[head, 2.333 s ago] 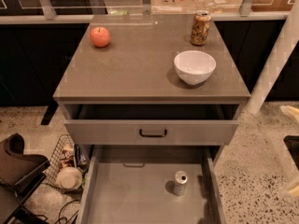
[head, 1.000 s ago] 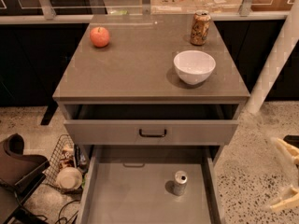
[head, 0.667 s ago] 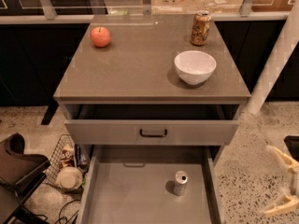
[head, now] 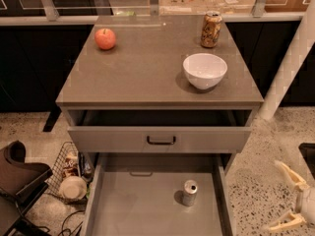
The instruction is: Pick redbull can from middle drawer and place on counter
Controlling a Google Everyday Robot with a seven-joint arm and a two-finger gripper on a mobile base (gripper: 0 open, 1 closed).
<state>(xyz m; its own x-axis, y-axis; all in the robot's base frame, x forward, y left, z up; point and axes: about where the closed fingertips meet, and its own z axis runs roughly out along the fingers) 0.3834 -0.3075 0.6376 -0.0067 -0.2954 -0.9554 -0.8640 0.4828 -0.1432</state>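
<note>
The redbull can (head: pixel 189 192), slim and silver-grey with a shiny top, stands upright on the floor of the open middle drawer (head: pixel 133 205), right of its middle. The counter (head: pixel 147 68) is the grey-brown slab on top of the cabinet. My gripper (head: pixel 290 196) is at the lower right edge, over the speckled floor, well right of the drawer and the can. Its two pale fingers (head: pixel 290 175) stand spread apart and hold nothing.
On the counter are a red apple (head: pixel 105 38) at the back left, a brown-orange patterned can (head: pixel 211 29) at the back right and a white bowl (head: pixel 204 71). The top drawer (head: pixel 160 139) with a dark handle is slightly open. A wire basket (head: pixel 69 173) and dark bag (head: pixel 19 176) lie at the left. A white post (head: pixel 288 68) stands at the right.
My gripper has come into view at the lower right and moved a little left toward the drawer. The can and the things on the counter have not moved.
</note>
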